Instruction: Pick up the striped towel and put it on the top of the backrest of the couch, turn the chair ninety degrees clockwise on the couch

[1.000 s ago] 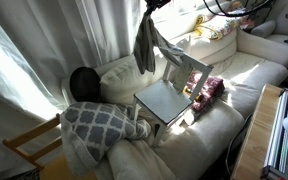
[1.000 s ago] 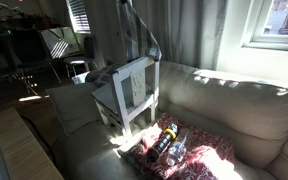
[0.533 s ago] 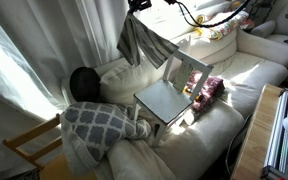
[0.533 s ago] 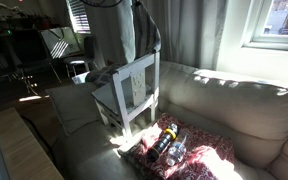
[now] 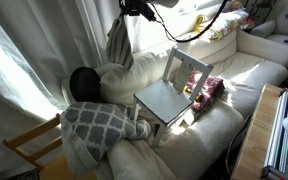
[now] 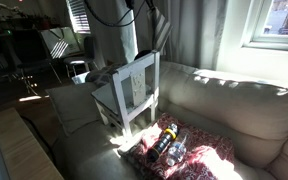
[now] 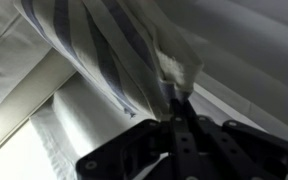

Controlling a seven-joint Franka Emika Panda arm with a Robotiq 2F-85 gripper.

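Observation:
My gripper (image 5: 125, 10) is shut on the striped towel (image 5: 118, 42), a grey cloth that hangs in the air above the backrest of the couch (image 5: 134, 72), in front of the curtain. In the wrist view the towel (image 7: 104, 45) hangs from my closed fingers (image 7: 172, 100). In an exterior view the towel (image 6: 161, 32) hangs behind the chair. The small pale chair (image 5: 174, 92) stands on the cream couch (image 5: 249, 70); it also shows in an exterior view (image 6: 129, 95).
A lattice-patterned cushion (image 5: 99, 125) and a dark round cushion (image 5: 82, 82) lie beside the chair. A pink-patterned thing with a bottle (image 6: 169, 142) lies on the seat. A yellow wooden chair (image 5: 29, 148) stands by the couch. Curtains (image 5: 44, 35) hang behind.
My gripper has carried the towel away from the chair's back and over toward the backrest and curtain. The chair has not moved.

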